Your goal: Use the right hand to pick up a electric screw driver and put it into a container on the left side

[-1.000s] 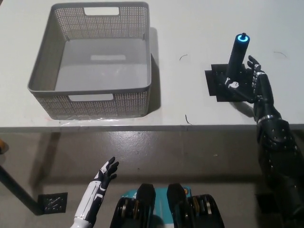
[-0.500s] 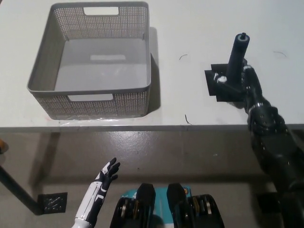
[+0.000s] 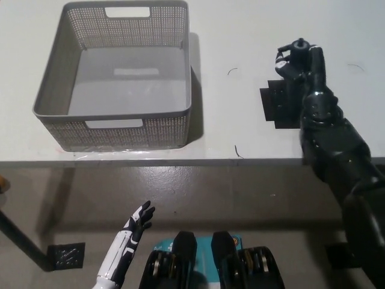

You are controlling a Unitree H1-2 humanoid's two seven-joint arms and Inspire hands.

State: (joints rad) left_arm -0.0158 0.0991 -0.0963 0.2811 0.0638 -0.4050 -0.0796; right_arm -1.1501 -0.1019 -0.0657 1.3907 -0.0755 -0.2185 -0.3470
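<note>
My black right hand [image 3: 302, 67] is over the right part of the white table [image 3: 240, 36], fingers wrapped around the dark electric screwdriver [image 3: 299, 44]. Only the tool's top end shows above the fingers; the rest is hidden behind the hand. Just below the hand lies a black square mat [image 3: 272, 108]. The grey perforated basket [image 3: 114, 127] stands on the left part of the table and has nothing in it. My white left hand [image 3: 137, 220] rests low, below the table's front edge, with its fingers apart.
The table's front edge runs across the picture at mid height, with dark floor below it. A bare stretch of table separates the basket from the mat. A small black plate [image 3: 66, 256] lies on the floor at the lower left.
My right hand has closed around the screwdriver and moved farther from the table's front edge, so the tool now shows only its top. The blue light at its top no longer shows. The left hand has stayed put.
</note>
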